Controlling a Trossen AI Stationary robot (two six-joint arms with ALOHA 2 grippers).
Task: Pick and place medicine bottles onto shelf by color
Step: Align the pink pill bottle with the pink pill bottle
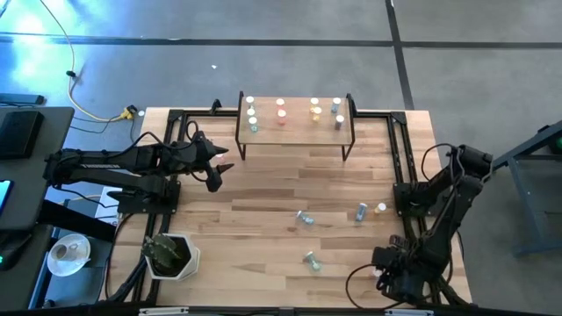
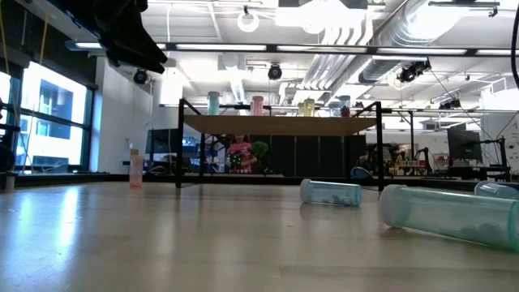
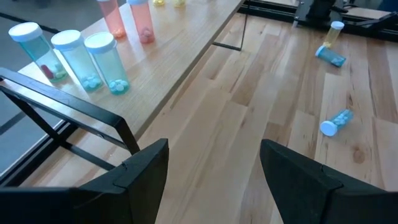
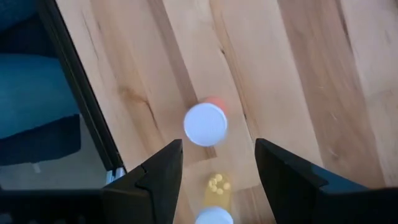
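Observation:
The shelf stands at the table's far middle and carries upright medicine bottles in coloured groups: teal, pink, then yellow and grey. My right gripper hangs open near the table's near right corner and points down. Below it stand a pink bottle, upright with its white cap up, and a yellow bottle. The fingers touch neither. My left gripper waits open, left of the shelf.
Loose bottles lie on their sides mid-table: teal ones and a blue one, with a yellow one standing beside it. A white pot stands at the near left. Black frame rails run along the table's sides.

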